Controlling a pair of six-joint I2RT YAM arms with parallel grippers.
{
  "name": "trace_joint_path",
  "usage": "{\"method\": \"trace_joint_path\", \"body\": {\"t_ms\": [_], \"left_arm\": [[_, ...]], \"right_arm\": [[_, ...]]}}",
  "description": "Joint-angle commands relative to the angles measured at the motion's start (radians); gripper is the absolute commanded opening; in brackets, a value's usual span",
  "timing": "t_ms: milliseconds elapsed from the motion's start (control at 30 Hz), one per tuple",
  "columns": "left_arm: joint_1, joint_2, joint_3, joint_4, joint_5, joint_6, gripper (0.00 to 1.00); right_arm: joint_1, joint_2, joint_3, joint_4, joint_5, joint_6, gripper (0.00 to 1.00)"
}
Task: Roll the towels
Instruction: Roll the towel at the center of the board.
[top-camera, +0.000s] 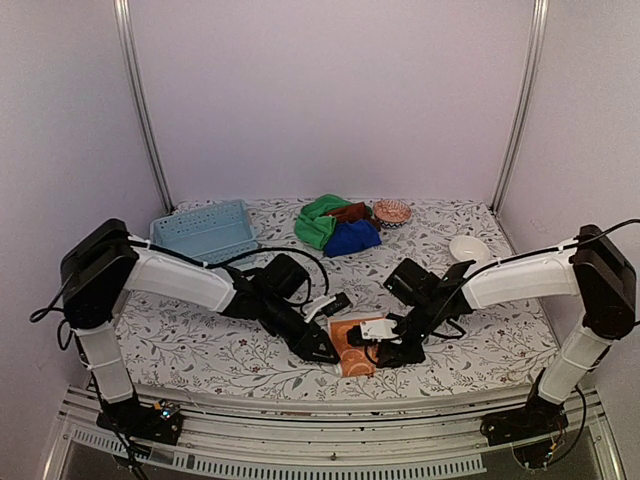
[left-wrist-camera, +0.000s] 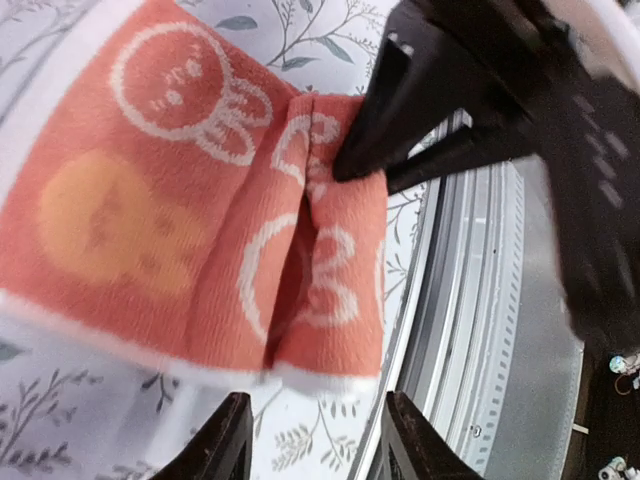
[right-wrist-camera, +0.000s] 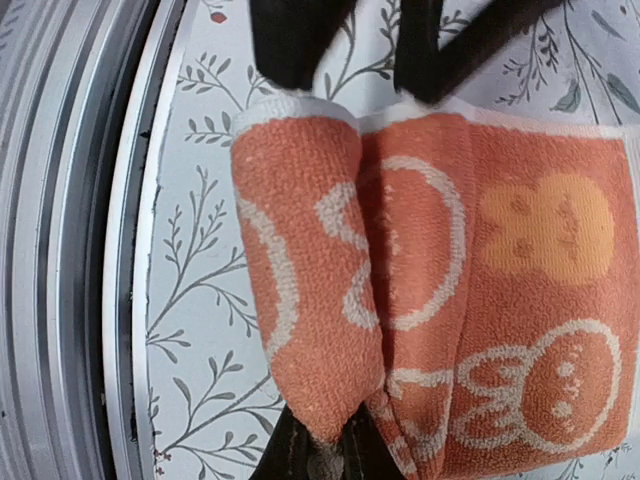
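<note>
- A table (top-camera: 180, 345) with a leaf-and-twig print stands between pale walls, and a metal rail runs along its near edge.
- The right claw (right-wrist-camera: 325, 448) is pinched narrow on the orange towel (right-wrist-camera: 430, 250). It grips one end of the thick rolled-over fold (right-wrist-camera: 300, 290) on the towel's rail side.
- The left claw (left-wrist-camera: 315, 402) stands part-way wide at the opposite end of that fold. Its tips are just at the towel's white hem, with nothing clamped between them.
- The orange towel lies at the near middle of the table, just beside the rail. Beyond the fold it lies flat, showing cream rabbit outlines.
- The two arms reach in from either side and meet over it.
- Near the far edge, the green towel (top-camera: 318, 222), the deep blue towel (top-camera: 352, 238) and the rust-brown towel (top-camera: 350, 210) lie bunched in one heap, touching.
- A light blue basket (top-camera: 205, 232) sits left of the heap, and a small patterned bowl (top-camera: 392, 211) just right of it.
- A white bowl (top-camera: 468, 248) sits further right.
</note>
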Motion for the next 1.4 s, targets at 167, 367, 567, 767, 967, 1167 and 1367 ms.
{"method": "trace_joint_path", "body": {"t_ms": [167, 367, 567, 767, 967, 1167, 1367], "left_arm": [[-0.056, -0.352, -0.284, 0.265, -0.352, -0.006, 0.46], [-0.234, -0.392, -0.295, 0.312, -0.578, 0.201, 0.44], [-0.306, -0.192, -0.133, 0.218, -0.688, 0.372, 0.45], [-0.32, -0.037, -0.032, 0.194, -0.742, 0.454, 0.45], [-0.326, 0.025, 0.007, 0.169, -0.724, 0.483, 0.32], [-0.325, 0.046, 0.016, 0.146, -0.699, 0.468, 0.15], [-0.326, 0.025, 0.018, 0.103, -0.637, 0.427, 0.05]], "right_arm": [[-0.159, 0.283, 0.303, -0.532, -0.48, -0.015, 0.04], [-0.197, 0.452, 0.442, -0.652, -0.508, -0.03, 0.05], [-0.207, 0.521, 0.486, -0.657, -0.507, -0.01, 0.05], [-0.208, 0.539, 0.49, -0.658, -0.511, -0.007, 0.05], [-0.208, 0.546, 0.487, -0.647, -0.52, -0.002, 0.05], [-0.214, 0.522, 0.501, -0.667, -0.538, -0.018, 0.2], [-0.297, 0.444, 0.567, -0.79, -0.648, -0.146, 0.4]]}}
